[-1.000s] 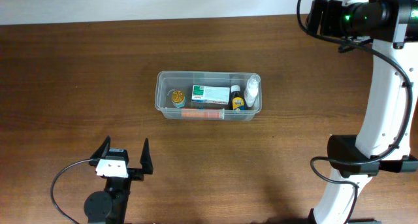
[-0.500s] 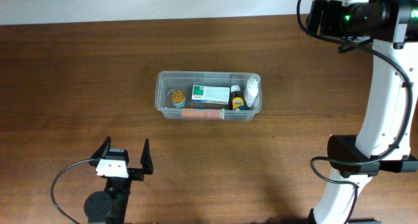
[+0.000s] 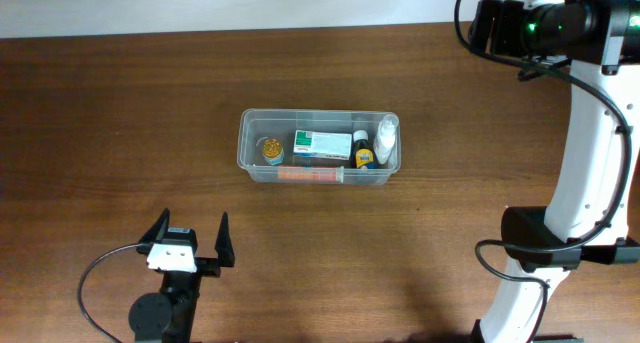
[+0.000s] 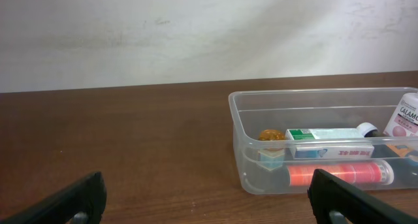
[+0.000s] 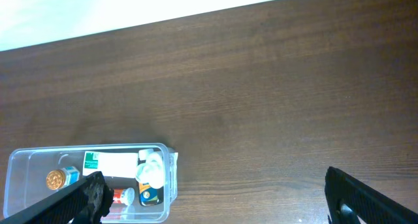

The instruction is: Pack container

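The clear plastic container [image 3: 246, 163] stands mid-table and holds a white-and-green box [image 3: 322, 144], a white bottle [image 3: 386, 138], a small dark bottle [image 3: 362, 153], an orange tube [image 3: 312, 173] and a round amber item [image 3: 271, 148]. It also shows in the left wrist view [image 4: 243, 152] and the right wrist view [image 5: 171, 185]. My left gripper [image 3: 190, 241] is open and empty near the front edge, well short of the container. My right gripper [image 5: 215, 198] is open and empty, raised high above the table's far right.
The right arm's white column and base [image 3: 545, 243] stand at the right edge. A pale wall [image 4: 196, 34] runs behind the table's far edge. Bare wood [image 3: 120, 133] surrounds the container.
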Robot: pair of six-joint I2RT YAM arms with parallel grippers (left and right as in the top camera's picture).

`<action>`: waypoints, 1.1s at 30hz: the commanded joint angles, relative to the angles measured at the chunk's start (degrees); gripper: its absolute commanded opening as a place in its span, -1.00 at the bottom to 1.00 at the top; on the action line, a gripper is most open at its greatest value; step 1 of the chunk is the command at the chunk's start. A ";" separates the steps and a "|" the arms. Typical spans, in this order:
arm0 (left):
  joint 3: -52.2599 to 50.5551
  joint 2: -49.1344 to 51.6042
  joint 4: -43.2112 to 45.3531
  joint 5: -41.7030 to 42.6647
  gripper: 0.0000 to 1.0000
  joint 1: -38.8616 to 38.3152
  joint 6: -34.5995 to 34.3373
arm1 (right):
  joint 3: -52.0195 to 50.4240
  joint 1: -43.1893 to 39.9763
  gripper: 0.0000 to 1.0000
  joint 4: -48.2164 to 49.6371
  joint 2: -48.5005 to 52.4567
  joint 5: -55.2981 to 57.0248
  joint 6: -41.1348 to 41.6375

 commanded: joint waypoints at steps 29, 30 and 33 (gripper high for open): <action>-0.46 -0.55 0.15 0.94 0.99 0.35 1.29 | -62.82 8.44 0.97 40.04 -51.08 8.66 -0.24; -0.46 -0.55 0.13 0.92 0.99 0.35 1.29 | -67.47 8.39 0.97 43.19 -54.03 8.81 -0.22; -0.46 -0.55 0.15 0.94 0.99 0.35 1.29 | -79.97 8.39 0.97 52.54 -61.72 8.85 -0.87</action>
